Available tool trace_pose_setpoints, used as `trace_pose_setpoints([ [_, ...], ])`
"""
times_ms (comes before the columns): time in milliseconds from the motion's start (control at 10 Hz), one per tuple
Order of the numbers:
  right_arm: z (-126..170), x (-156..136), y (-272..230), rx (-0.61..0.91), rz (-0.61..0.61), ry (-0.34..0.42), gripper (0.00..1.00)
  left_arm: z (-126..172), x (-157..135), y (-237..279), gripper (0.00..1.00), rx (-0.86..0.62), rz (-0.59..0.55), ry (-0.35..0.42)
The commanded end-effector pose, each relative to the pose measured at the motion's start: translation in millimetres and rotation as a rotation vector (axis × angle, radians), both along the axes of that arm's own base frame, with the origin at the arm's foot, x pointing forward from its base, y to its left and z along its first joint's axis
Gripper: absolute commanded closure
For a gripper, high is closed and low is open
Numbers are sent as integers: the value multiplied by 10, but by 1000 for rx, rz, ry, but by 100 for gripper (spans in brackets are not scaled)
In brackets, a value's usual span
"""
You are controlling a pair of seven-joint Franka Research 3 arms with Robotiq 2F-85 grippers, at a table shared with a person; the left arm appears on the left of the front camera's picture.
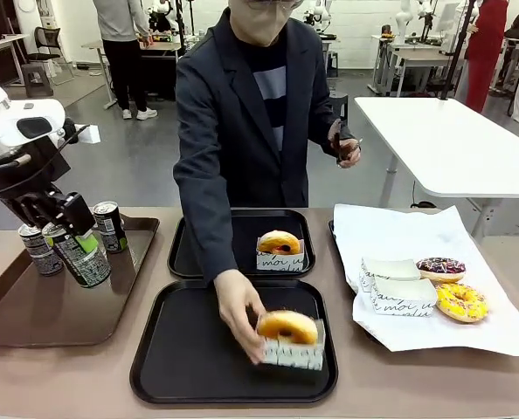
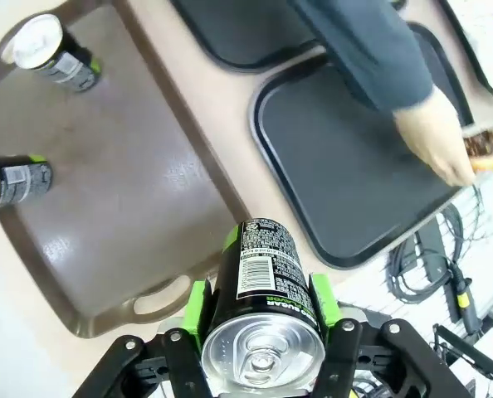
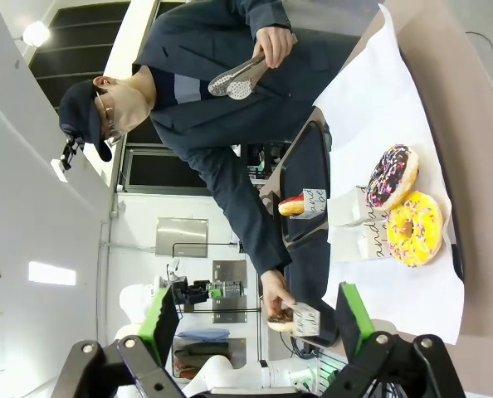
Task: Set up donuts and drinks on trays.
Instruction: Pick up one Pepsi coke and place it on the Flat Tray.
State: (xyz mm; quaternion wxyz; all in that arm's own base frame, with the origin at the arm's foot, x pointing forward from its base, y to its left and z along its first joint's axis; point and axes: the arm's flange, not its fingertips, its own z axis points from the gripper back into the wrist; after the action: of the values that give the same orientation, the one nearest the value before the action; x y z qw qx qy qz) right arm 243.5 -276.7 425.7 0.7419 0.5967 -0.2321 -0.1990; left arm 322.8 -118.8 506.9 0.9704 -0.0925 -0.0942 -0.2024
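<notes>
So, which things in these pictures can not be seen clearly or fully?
Front view: the sleeve of the near donut, partly under the person's hand.
Left wrist view: the same donut, blurred and cut by the right edge.
Front view: label of the held can, too small to read; the left gripper covers its top.

Grey floor [image 1: 137,166], white table [image 1: 452,140] at right, chair [image 1: 45,39] far back.

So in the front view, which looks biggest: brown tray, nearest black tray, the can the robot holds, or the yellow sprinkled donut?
1. nearest black tray and brown tray: about alike; the brown one runs off the picture's edge, so no ranking.
2. held can.
3. yellow sprinkled donut, slightly smaller.
</notes>
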Motion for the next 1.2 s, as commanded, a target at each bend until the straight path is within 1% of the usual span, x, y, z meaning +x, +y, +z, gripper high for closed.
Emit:
trace_pose_setpoints([
  [0, 10, -14, -7, -1, 2, -14, 0, 8, -27, 1, 42, -19, -32, 7],
  [500, 10, -14, -7, -1, 2, -14, 0, 8, -27, 1, 42, -19, -32, 7],
  [600, 10, -14, -7, -1, 2, -14, 0, -20, -9, -30, 42, -4, -14, 10],
  [700, 10, -14, -7, -1, 2, -14, 0, -3, 222, -322, 42, 3, -33, 26],
  [900, 10, -14, -7, -1, 2, -14, 0, 9, 695, -899, 42, 6, -43, 32],
  [1100, 10, -14, -7, -1, 2, -14, 0, -118, 1176, -1389, 42, 69, -46, 32],
])
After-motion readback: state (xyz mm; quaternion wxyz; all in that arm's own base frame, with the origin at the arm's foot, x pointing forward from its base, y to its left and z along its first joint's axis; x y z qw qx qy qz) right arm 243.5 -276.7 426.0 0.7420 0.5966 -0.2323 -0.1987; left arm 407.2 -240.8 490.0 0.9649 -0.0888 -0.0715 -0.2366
